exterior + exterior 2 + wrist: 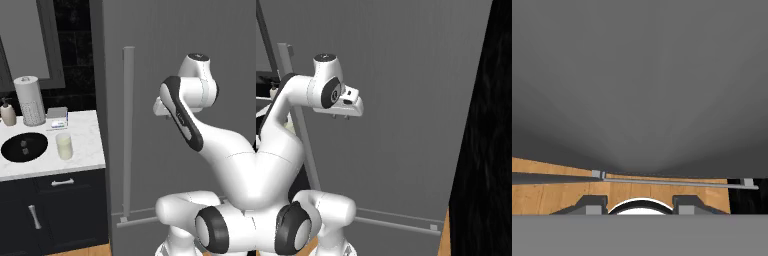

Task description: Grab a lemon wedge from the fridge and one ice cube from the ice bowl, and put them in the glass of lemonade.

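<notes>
The fridge is a tall grey front with its door shut and a long vertical bar handle. The lemon wedge is hidden. On the white counter to the left stands the glass of lemonade, with the black ice bowl beside it holding small cubes. My gripper hangs in front of the fridge door, right of the handle, pointing down. In the hand view its fingertips stand apart with nothing between them, above the wood floor.
A paper-towel roll, a soap bottle and a small box line the back of the counter. Dark navy drawers sit below it. A black wall stands right of the fridge. A horizontal bar runs low on the fridge.
</notes>
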Motion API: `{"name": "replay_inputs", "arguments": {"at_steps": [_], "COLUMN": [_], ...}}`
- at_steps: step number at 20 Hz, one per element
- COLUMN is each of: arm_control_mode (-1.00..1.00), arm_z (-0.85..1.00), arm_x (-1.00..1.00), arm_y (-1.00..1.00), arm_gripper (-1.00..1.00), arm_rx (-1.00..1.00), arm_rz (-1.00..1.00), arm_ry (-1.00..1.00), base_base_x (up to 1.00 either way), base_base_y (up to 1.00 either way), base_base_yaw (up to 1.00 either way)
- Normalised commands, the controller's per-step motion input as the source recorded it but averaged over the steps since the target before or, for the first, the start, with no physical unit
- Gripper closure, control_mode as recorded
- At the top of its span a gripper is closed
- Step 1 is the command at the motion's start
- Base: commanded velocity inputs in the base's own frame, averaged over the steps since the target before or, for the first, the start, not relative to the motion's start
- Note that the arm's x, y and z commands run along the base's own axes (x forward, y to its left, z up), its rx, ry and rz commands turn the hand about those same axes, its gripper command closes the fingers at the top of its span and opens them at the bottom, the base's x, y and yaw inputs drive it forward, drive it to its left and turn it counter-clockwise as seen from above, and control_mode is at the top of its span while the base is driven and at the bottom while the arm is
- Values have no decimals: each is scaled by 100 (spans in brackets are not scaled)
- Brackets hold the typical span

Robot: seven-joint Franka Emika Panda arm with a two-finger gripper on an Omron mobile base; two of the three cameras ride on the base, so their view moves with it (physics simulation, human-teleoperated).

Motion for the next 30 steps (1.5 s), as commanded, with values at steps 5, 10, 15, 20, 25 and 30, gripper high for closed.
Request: {"name": "replay_inputs", "arguments": {"at_steps": [5,10,15,20,25,30], "arm_control_mode": [100,100,100,100,100,100], "arm_z": [0,0,0,0,0,0], "arm_x": [0,0,0,0,0,0], "arm_y": [0,0,0,0,0,0], "arm_gripper": [-100,-100,-100,-100,-100,-100], "arm_rx": [0,0,0,0,0,0], "arm_rz": [0,0,0,0,0,0], "arm_ry": [0,0,0,0,0,0], "base_base_x": [0,0,0,-13,-79,-47], "base_base_y": [0,0,0,0,6,40], "base_base_yaw": [0,0,0,0,1,0]}}
